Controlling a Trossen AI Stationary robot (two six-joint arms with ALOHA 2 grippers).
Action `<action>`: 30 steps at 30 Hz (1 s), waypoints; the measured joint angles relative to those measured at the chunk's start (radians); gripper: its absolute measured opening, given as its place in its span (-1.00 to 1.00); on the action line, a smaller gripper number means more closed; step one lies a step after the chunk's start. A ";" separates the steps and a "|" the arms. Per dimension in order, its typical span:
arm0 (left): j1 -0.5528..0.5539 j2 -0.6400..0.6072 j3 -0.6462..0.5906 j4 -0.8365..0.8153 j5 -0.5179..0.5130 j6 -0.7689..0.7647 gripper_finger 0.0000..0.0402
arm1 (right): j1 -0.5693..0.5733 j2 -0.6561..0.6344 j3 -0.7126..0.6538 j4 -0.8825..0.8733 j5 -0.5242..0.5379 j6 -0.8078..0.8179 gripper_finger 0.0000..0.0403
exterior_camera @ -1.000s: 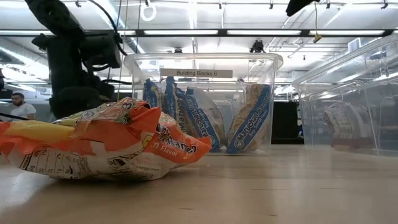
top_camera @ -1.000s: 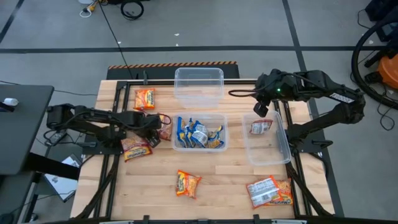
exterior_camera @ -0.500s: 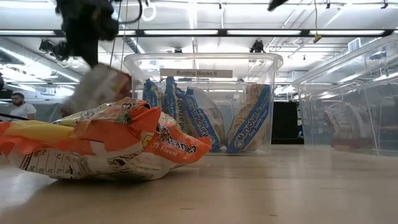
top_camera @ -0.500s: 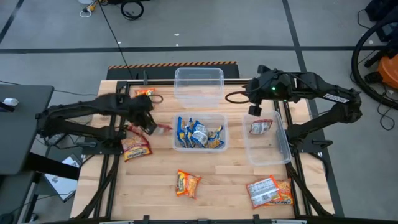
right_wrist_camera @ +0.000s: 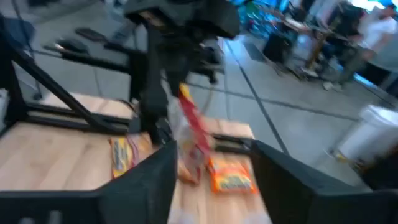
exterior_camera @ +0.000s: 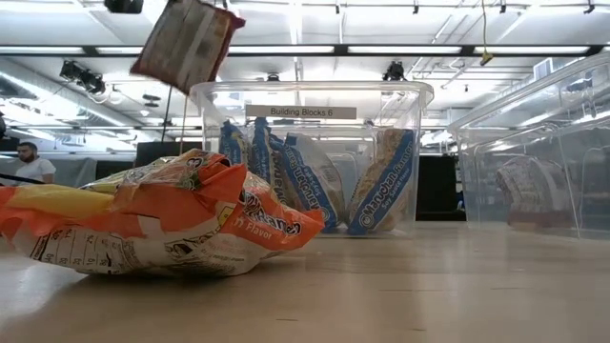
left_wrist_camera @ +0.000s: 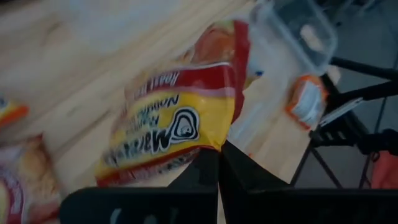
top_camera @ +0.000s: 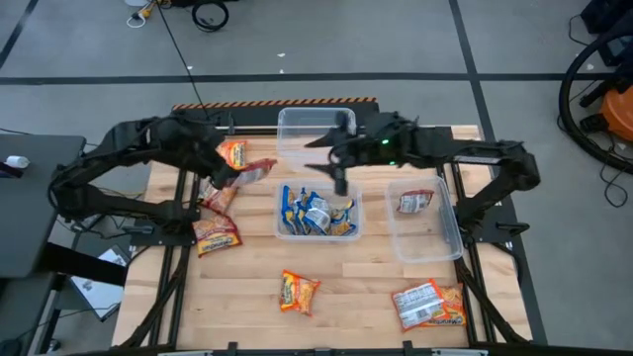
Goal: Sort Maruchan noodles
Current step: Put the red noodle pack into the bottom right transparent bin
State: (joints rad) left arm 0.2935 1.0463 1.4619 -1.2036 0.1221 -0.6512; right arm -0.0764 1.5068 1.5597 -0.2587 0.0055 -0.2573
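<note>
Clearly, the left gripper (top_camera: 243,174) was clamped on a crinkly red-and-yellow packet (left_wrist_camera: 177,134), lifted above the wooden table (top_camera: 346,287). Flat orange packets (top_camera: 216,235) lay below it. Blue-silver packets (top_camera: 315,214) stood inside the clear middle tub (top_camera: 318,235). Over that tub's far edge, the right gripper (top_camera: 341,184) had its fingers apart, empty.

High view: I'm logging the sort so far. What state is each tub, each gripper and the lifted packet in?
left gripper, shut on the red-white packet
red-white packet, off the table, hanging tilted
right gripper, open, empty, over the middle tub
middle tub, lidless, holding blue packets
far tub, lidless, empty
right tub, lidless, holding a lone packet
</note>
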 joint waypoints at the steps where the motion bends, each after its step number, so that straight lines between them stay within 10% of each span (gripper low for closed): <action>1: 0.000 0.000 0.006 0.015 -0.001 0.006 -0.99 | 0.003 0.025 0.000 0.036 -0.014 -0.001 0.16; 10: -0.037 0.065 0.004 0.086 0.019 0.069 -0.99 | 0.039 0.169 0.001 0.204 -0.014 -0.093 0.28; 30: -0.201 0.153 0.003 0.258 0.108 0.173 -0.97 | 0.072 0.223 0.001 0.107 -0.077 -0.101 -0.20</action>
State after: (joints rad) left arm 0.0925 1.1995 1.4647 -0.9455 0.2299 -0.4782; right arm -0.0048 1.7298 1.5604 -0.1521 -0.0719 -0.3588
